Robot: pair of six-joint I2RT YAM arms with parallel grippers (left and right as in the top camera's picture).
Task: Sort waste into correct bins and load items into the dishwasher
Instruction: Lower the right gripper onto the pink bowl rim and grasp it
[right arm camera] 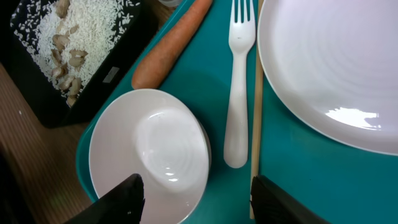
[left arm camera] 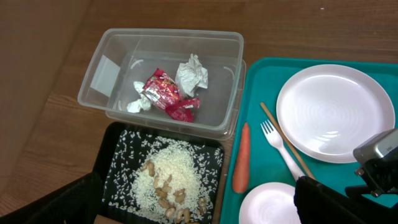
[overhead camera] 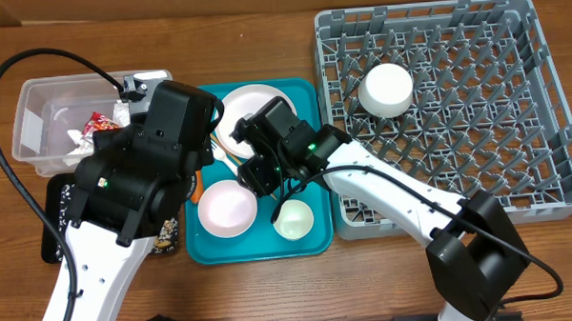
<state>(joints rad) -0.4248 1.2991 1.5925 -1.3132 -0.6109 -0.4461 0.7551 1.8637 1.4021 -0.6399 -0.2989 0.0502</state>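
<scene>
Teal tray (overhead camera: 313,238) at middle of desk (overhead camera: 262,28), clear tub (left arm camera: 224,81) and black tray (left arm camera: 115,155) toward left edge, grey dish rack (overhead camera: 476,125) at right edge. On teal tray: white plate (right arm camera: 329,68) at far edge, chopstick (right arm camera: 255,112) and white fork (right arm camera: 236,93) side by side just beside it, carrot (right arm camera: 171,46) along left edge, pale bowl (right arm camera: 149,149) at near-left corner, small cup (overhead camera: 294,219) by near edge. Right pincer (right arm camera: 198,196) open, over fork handle end and bowl rim, gripping nothing. Left pincer (left arm camera: 196,214) wide open, empty, above black tray. Red wrapper (left arm camera: 163,92) and paper wads (left arm camera: 191,74) in tub; rice (left arm camera: 168,168) and nuts (left arm camera: 165,186) in black tray. Second bowl (overhead camera: 386,88) in rack, toward far-left corner.
</scene>
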